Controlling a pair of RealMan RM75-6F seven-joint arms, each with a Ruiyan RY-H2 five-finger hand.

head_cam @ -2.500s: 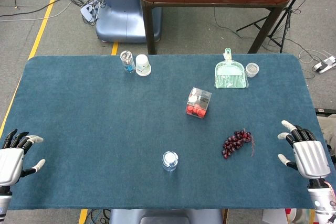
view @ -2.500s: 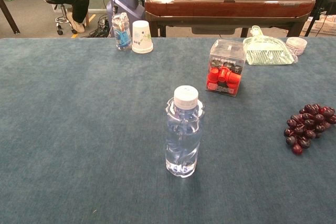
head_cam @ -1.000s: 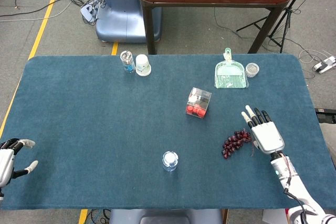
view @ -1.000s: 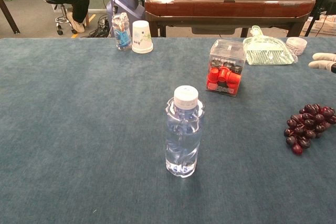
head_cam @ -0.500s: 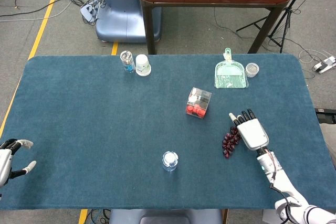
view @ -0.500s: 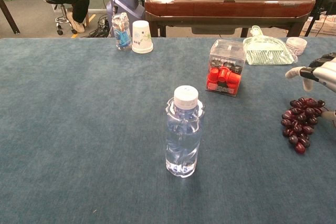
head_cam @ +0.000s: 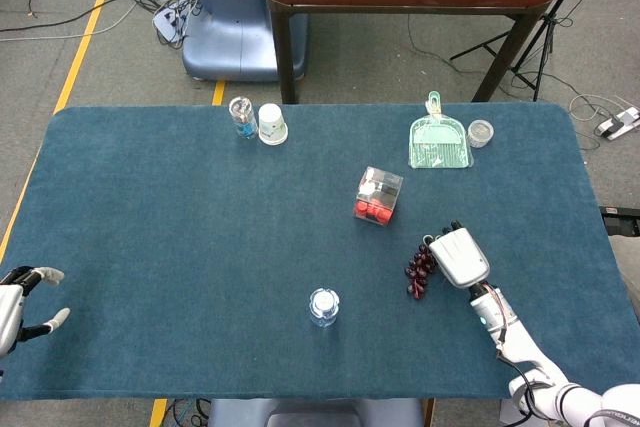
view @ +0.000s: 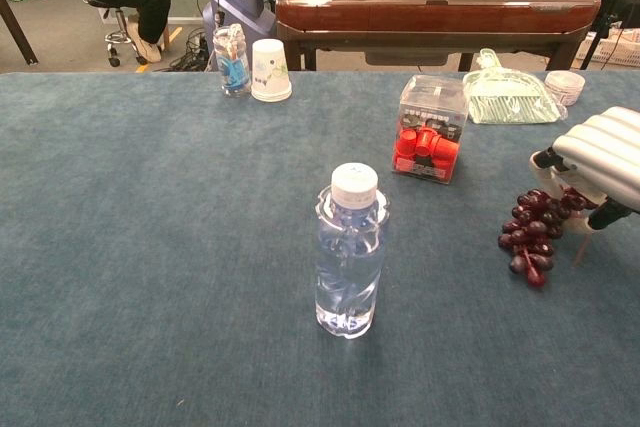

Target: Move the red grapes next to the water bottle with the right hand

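Note:
The red grapes (head_cam: 418,272) are a dark bunch on the blue table cloth, right of centre, also seen in the chest view (view: 532,234). My right hand (head_cam: 457,257) lies over the bunch's right end with its fingers curled down around it (view: 598,167), gripping it. The water bottle (head_cam: 323,306) stands upright with a white cap near the table's front middle (view: 349,252), a good way left of the grapes. My left hand (head_cam: 20,302) hangs at the table's front left edge, fingers apart, holding nothing.
A clear box of red pieces (head_cam: 378,196) stands behind the grapes. A green dustpan (head_cam: 439,141) and a small round tin (head_cam: 481,132) lie at the back right. A paper cup (head_cam: 272,123) and a small bottle (head_cam: 242,116) stand at the back left.
My right hand came in from the table's right edge, closed over the grapes and has carried them leftward toward the bottle. The left hand drew back slightly, then stayed still.

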